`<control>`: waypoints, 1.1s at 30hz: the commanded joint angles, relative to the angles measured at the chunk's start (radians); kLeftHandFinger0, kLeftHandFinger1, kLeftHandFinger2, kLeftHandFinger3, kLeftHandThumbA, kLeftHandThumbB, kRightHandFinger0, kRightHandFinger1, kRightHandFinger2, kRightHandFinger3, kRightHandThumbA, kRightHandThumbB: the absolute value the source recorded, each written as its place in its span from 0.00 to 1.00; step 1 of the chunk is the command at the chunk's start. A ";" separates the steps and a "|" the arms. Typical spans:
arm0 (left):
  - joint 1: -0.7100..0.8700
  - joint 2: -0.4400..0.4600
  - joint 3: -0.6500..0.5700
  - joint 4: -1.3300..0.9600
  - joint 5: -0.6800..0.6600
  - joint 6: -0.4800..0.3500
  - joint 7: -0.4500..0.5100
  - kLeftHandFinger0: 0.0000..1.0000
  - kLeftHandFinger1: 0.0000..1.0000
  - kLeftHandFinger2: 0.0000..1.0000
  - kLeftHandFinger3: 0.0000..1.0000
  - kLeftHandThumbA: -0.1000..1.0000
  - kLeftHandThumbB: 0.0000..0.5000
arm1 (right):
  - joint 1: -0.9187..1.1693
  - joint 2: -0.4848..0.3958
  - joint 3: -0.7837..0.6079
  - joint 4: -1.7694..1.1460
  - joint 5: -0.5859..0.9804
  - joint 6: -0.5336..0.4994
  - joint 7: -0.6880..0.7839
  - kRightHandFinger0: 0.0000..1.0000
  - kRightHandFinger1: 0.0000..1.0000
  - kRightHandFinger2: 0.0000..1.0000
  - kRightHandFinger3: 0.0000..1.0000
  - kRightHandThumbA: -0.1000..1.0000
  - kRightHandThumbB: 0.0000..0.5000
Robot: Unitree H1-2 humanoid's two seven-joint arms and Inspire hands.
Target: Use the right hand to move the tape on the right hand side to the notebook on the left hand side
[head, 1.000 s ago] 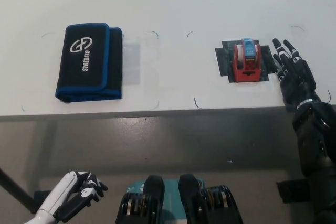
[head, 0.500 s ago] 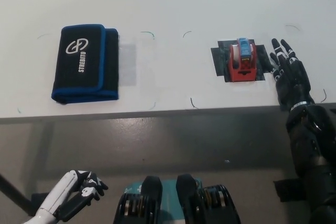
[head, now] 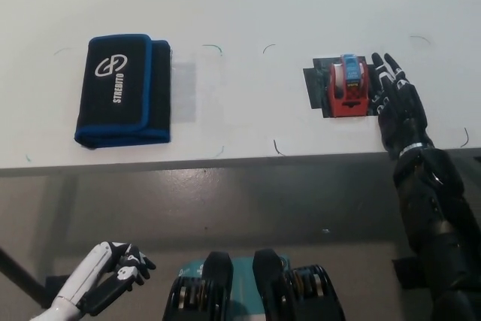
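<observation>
Beside the tape point(head: 349, 86), right hand point(head: 396, 103) spread flat.

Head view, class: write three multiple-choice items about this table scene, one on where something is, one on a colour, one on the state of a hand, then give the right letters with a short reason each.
1. Where does the tape dispenser stand relative to the notebook?
A. On top of it
B. Far to the picture's right of it, on a dark mat
C. To the picture's left of it

2. What colour is the trim around the black notebook?
A. Blue
B. Yellow
C. Green

3. What is the state of the black right hand?
A. Shut on the tape dispenser
B. Shut on the notebook
C. Open, fingers apart, beside the tape dispenser

Answers:
1 B: white table lies between the two.
2 A: a blue border runs along its edges.
3 C: the fingers are spread beside the dispenser and hold nothing.

The white left hand rests low at the picture's lower left, below the table edge.
</observation>
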 commanded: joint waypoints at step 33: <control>-0.042 0.027 0.016 -0.033 0.008 -0.020 -0.031 0.37 0.40 0.51 0.65 0.72 0.27 | -0.105 0.213 0.076 0.228 -0.003 -0.117 0.030 1.00 1.00 1.00 1.00 0.81 0.99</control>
